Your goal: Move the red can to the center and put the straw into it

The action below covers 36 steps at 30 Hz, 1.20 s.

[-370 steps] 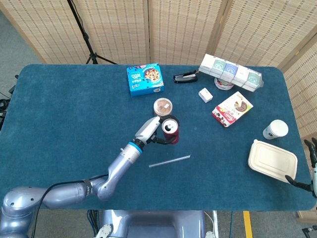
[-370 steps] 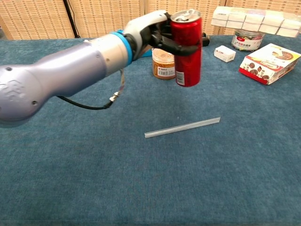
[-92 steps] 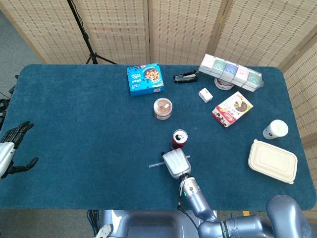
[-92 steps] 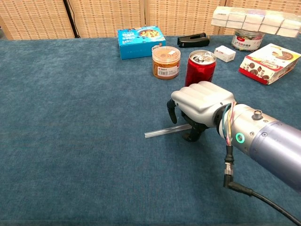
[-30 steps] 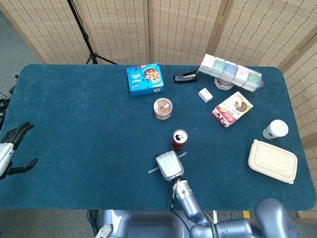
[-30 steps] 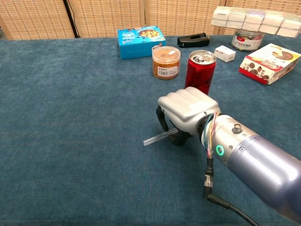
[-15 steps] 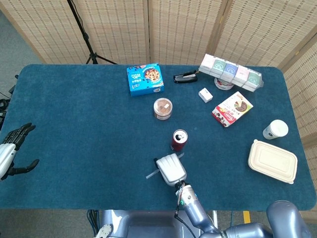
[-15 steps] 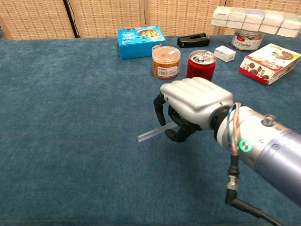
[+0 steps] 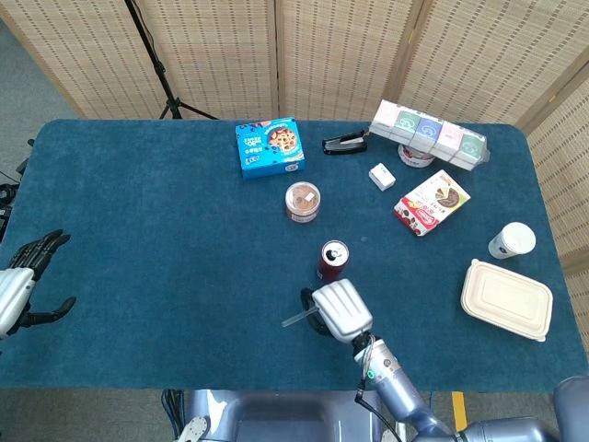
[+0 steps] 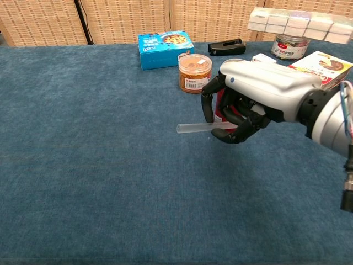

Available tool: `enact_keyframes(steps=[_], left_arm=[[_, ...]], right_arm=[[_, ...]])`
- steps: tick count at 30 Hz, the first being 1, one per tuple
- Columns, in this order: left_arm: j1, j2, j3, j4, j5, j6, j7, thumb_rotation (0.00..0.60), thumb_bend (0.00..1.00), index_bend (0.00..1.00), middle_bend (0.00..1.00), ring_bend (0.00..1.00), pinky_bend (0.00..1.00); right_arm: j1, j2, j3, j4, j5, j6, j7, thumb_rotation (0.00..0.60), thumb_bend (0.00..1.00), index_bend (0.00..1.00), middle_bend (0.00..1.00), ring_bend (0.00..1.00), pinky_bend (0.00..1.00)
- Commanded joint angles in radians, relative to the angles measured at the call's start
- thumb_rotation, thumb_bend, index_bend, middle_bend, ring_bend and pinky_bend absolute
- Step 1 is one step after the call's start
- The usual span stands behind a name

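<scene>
The red can (image 9: 332, 259) stands upright near the table's middle, its opened silver top showing. In the chest view my right hand (image 10: 251, 99) hangs in front of the red can (image 10: 219, 113) and hides most of it. That hand holds the clear straw (image 10: 196, 128) lifted off the cloth, about level, its free end pointing left. The head view shows the right hand (image 9: 341, 310) just in front of the can, with the straw (image 9: 296, 319) sticking out to its left. My left hand (image 9: 20, 281) hovers at the table's left edge, fingers spread, holding nothing.
A white-labelled jar (image 9: 302, 201) stands behind the can. Further back lie a blue cookie box (image 9: 270, 146), a black stapler (image 9: 344, 143), a small white box (image 9: 382, 176) and a multipack (image 9: 428, 133). A red snack box (image 9: 431, 202), paper cup (image 9: 512, 239) and takeaway box (image 9: 507, 300) sit right.
My right hand has lifted the straw off the cloth and carried it up and to the right, in front of the can. Earlier the left hand set the can down and withdrew.
</scene>
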Motion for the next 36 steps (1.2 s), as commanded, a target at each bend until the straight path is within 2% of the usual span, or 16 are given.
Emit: enact_keyframes(steps=[1,10,19,27,36], left_arm=[[-0.002,-0.002,0.0,-0.003,-0.004,-0.004,0.009,0.6,0.3,0.0,0.0,0.0,0.0],[-0.008,-0.004,-0.003,-0.008,-0.017,-0.015,0.025,0.6,0.3,0.0,0.0,0.0,0.0],[-0.011,-0.002,-0.004,-0.006,-0.022,-0.021,0.018,0.6,0.3,0.0,0.0,0.0,0.0],[-0.004,0.0,-0.002,-0.003,-0.009,-0.007,0.001,0.6,0.3,0.0,0.0,0.0,0.0],[0.002,-0.002,-0.003,0.002,0.001,0.01,-0.009,0.6,0.3,0.0,0.0,0.0,0.0]], right_arm=[[-0.008,0.029,0.001,-0.008,-0.013,-0.022,0.042,0.6,0.45,0.59,0.83,0.83,0.67],[-0.019,0.088,0.001,-0.027,-0.037,-0.056,0.118,0.6,0.45,0.59,0.83,0.83,0.67],[-0.035,0.172,0.001,-0.102,-0.056,-0.086,0.218,0.6,0.45,0.59,0.83,0.83,0.67],[-0.046,0.313,0.022,-0.17,-0.056,-0.145,0.374,0.6,0.45,0.6,0.83,0.83,0.67],[-0.06,0.452,0.05,-0.173,-0.078,-0.217,0.606,0.6,0.45,0.6,0.83,0.83,0.67]])
